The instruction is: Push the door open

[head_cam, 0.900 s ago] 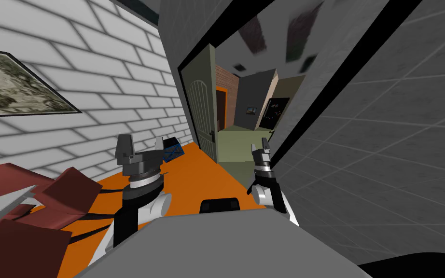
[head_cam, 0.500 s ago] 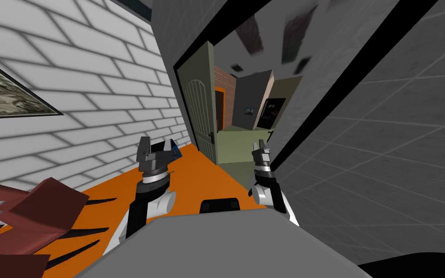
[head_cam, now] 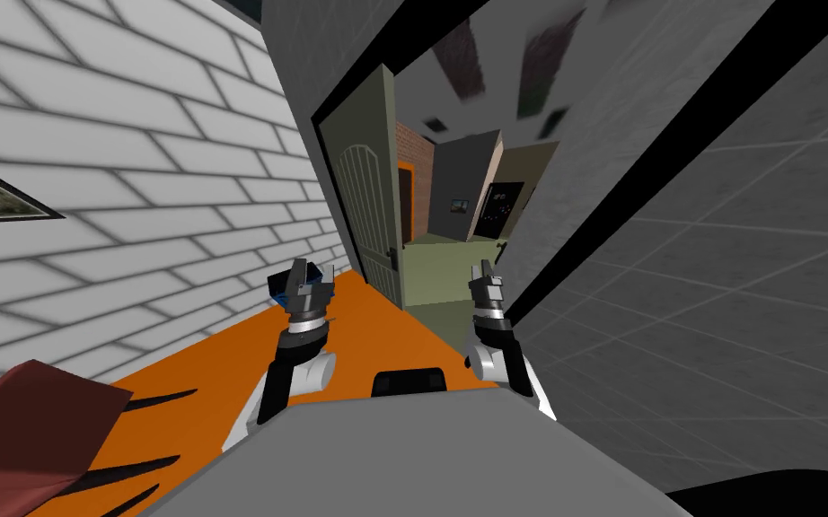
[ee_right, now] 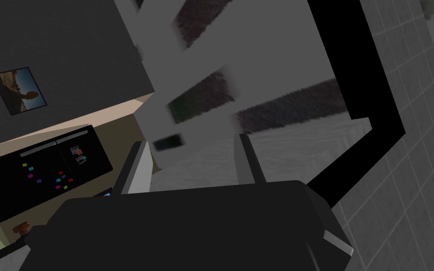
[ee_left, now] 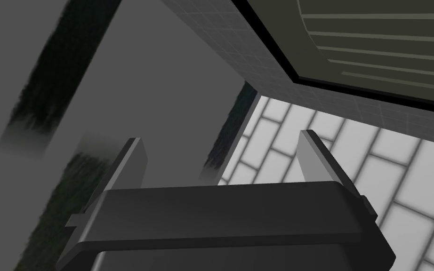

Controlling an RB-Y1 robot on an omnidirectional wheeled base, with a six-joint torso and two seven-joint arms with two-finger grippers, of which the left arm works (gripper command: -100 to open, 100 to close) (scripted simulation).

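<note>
Olive-green and standing well ajar at the left of the doorway, the panelled door [head_cam: 369,215] now has the left gripper [head_cam: 310,283] swung in nearer its foot as the robot shifts, with it and the right gripper [head_cam: 484,271] both spread open and empty, so a further push looks imminent.

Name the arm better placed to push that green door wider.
Left. The left gripper is on the door's side of the opening, with the green door ahead of its open fingers. The right gripper points through the gap, beside the black frame, away from the door.
</note>
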